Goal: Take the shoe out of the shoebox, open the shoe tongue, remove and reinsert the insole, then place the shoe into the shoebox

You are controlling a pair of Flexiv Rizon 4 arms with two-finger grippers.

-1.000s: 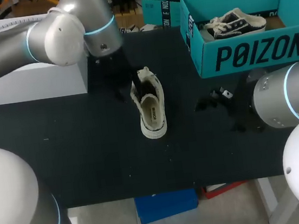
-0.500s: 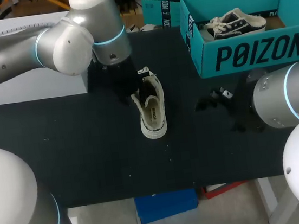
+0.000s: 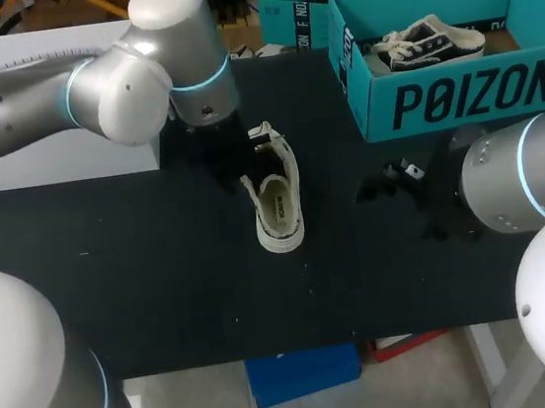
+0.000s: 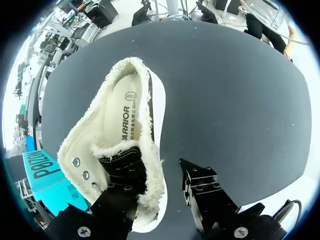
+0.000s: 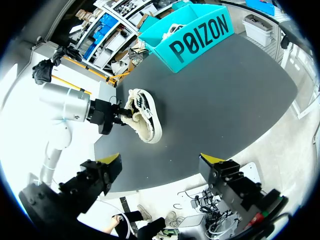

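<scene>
A cream shoe [image 3: 278,201] with a fleece lining lies on the black table [image 3: 143,280], heel toward the front edge. Its insole [image 4: 127,107] shows inside, and the black tongue [image 4: 125,170] stands up at the laces end. My left gripper [image 4: 160,186] straddles the shoe's side wall by the tongue. One finger [image 4: 120,200] is inside against the tongue; the other finger [image 4: 200,187] is outside, with a gap to the shoe. The gripper is open. My right gripper [image 5: 160,165] hangs open and empty, well to the right of the shoe [image 5: 145,120].
A teal shoebox [image 3: 458,97] stands at the back right and holds a second, dark shoe [image 3: 427,43]. A white box [image 3: 47,152] sits at the back left under my left arm. The right arm's body [image 3: 522,173] fills the table's right edge.
My left arm has swung right and down onto the shoe's laces end, and its fingers have drawn closer together. The shoe's collar shifted slightly. The right arm has stayed still.
</scene>
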